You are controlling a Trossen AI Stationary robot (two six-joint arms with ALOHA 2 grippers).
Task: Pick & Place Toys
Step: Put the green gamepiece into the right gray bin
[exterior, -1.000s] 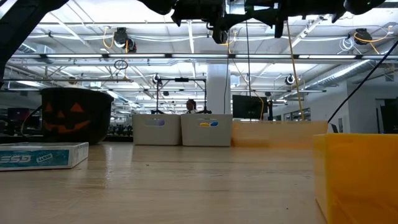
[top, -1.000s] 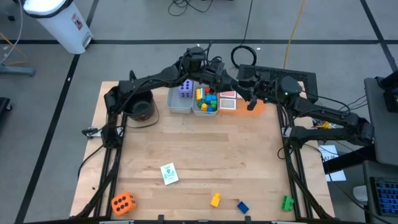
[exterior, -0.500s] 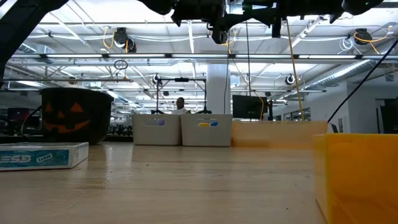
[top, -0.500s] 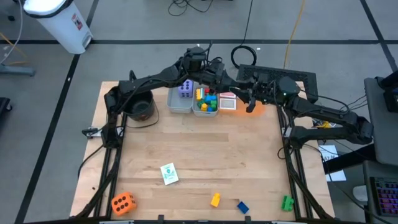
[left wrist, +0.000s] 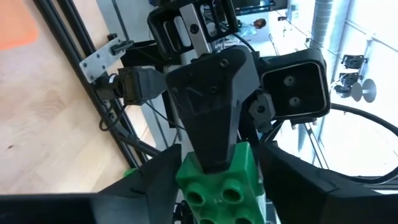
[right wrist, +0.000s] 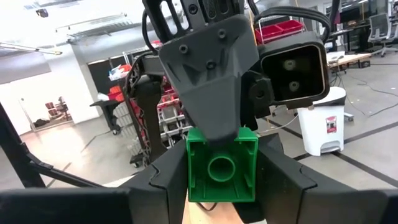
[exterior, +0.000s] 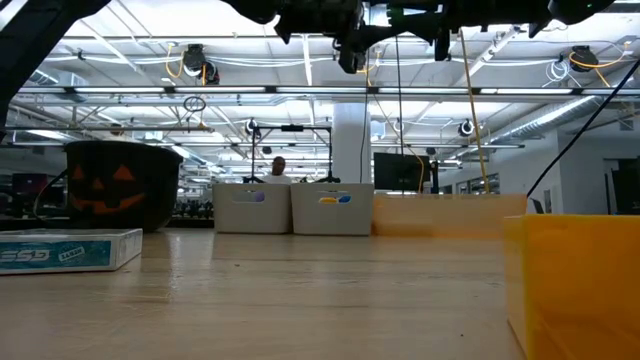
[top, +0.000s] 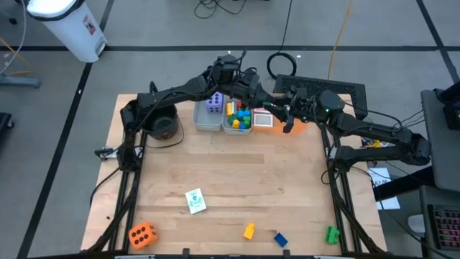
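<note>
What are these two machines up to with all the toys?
Two robot arms are sorting toys into bins. The left gripper and the right gripper meet in the air at the far side of the table, both clamped on one green brick, as if passing it across. A purple die sits in one grey bin, sorted bricks in the next. An orange die, a card and a yellow brick wait at the near edge.

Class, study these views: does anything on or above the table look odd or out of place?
Yes: one green brick is clamped by both the left gripper and the right gripper at once, in mid-air near the grey bins. One grip would do, so this may be a handover.
</note>
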